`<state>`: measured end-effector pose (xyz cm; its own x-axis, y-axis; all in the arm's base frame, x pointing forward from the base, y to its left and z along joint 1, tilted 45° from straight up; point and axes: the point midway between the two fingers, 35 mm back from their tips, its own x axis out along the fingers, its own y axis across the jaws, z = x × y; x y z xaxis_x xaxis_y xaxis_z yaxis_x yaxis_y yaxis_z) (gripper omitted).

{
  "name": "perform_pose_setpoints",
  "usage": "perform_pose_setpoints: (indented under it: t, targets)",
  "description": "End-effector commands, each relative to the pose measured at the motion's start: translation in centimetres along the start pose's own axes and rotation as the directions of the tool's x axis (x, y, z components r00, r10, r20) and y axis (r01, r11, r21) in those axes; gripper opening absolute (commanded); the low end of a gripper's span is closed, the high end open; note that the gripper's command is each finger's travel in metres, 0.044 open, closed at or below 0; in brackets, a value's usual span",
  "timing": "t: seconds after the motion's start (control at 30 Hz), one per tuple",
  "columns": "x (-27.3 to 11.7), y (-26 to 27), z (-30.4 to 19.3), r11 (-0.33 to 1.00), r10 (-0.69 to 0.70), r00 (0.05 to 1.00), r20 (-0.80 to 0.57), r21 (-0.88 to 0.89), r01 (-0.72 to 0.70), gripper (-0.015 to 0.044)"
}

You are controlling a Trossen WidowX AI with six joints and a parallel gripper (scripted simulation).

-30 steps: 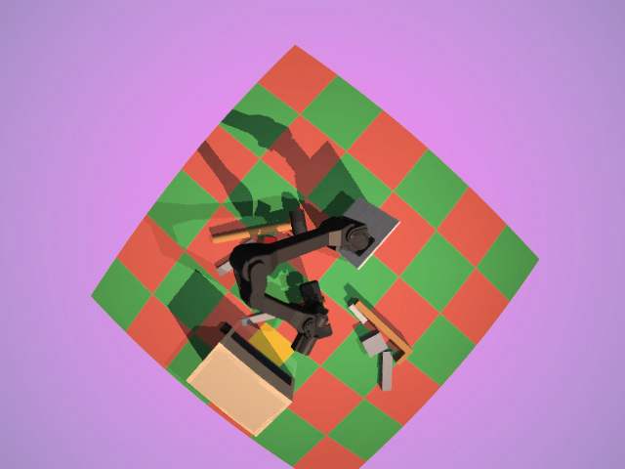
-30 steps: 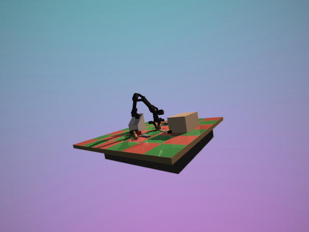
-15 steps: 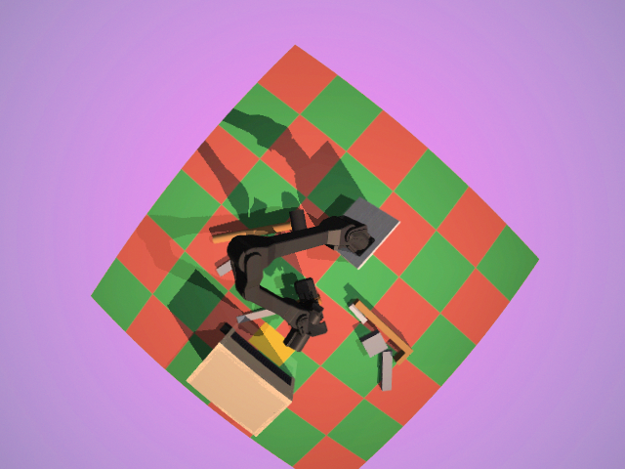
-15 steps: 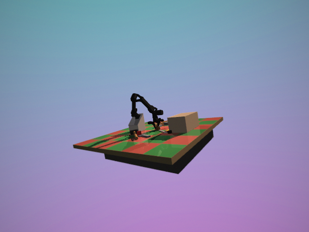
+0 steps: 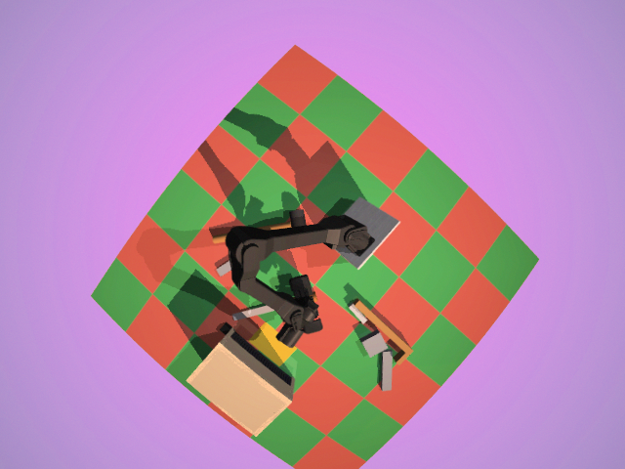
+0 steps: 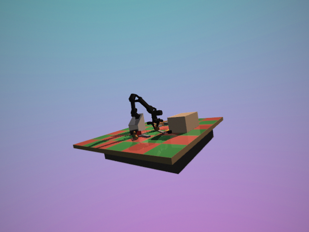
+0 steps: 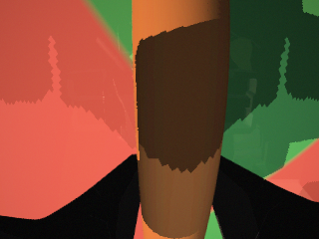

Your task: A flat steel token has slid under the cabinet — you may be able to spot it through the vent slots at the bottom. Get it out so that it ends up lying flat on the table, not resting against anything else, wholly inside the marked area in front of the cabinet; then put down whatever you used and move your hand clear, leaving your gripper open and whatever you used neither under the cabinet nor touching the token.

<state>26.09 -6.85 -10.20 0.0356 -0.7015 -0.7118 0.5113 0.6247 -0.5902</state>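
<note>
The cabinet [image 5: 239, 388] [image 6: 177, 124] stands near the table edge, with a dark vent strip [image 5: 262, 357] along its front. The yellow marked area [image 5: 272, 343] lies before it, partly hidden by the arm. The steel token cannot be made out in any view. My gripper [image 6: 156, 126] [image 7: 173, 162] is shut on the orange handle [image 7: 181, 100] of a long tool, low over the table. The tool's pale grey bar [image 5: 256, 311] [image 6: 161, 131] extends from the handle toward the cabinet's left front corner, beyond the yellow area's left side. The fingertips are hidden in the top view.
A black block [image 5: 225, 328] [image 6: 169, 131] is at the cabinet's left front corner. An orange bar [image 5: 383, 330], a grey block [image 5: 373, 344] and a grey bar [image 5: 386, 370] lie right of the arm. Another orange bar [image 5: 220, 237] and a red block [image 6: 138, 132] are on the far side.
</note>
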Motion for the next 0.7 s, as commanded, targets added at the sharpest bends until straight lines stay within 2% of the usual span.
perform_pose_setpoints:
  t: [0.0,0.67]
  targets:
    - [-0.2,-0.4,0.5,1.000,0.003,1.000,0.007,0.000,-0.003,0.0000]
    - [-0.2,-2.3,1.8,1.000,0.001,1.000,0.008,0.000,-0.001,0.0000]
